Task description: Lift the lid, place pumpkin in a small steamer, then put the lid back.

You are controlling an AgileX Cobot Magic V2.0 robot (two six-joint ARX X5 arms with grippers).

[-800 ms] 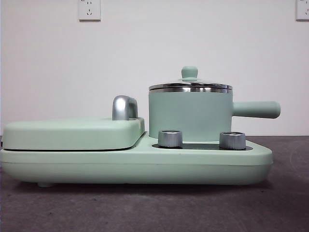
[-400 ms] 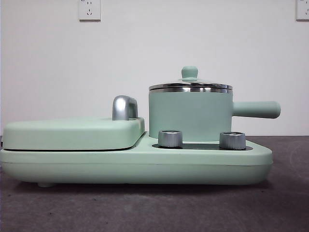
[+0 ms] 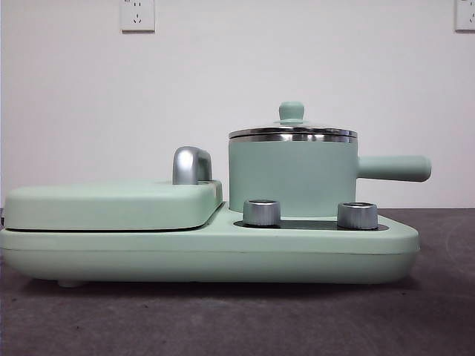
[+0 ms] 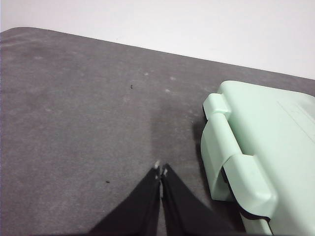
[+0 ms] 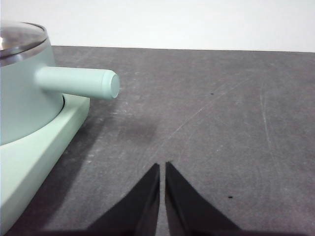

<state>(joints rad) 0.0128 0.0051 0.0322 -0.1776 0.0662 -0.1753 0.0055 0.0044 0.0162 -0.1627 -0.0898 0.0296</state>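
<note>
The small steamer (image 3: 293,178) is a mint-green pot standing on the right half of the flat appliance base (image 3: 208,248), its straight handle pointing right. The lid (image 3: 292,132), with a steel rim and a mint-green knob, sits shut on it. The steamer also shows in the right wrist view (image 5: 24,83), handle toward open table. My right gripper (image 5: 162,167) is shut and empty above the grey table, beside the steamer's handle. My left gripper (image 4: 161,171) is shut and empty above the table, next to the griddle end of the appliance (image 4: 261,147). The pumpkin is out of view.
The large mint-green griddle cover (image 3: 111,204) with a steel hinge handle (image 3: 191,165) fills the appliance's left half. Two steel dials (image 3: 261,212) stand in front of the steamer. Grey table (image 5: 221,113) stretches on both sides. A white wall stands behind.
</note>
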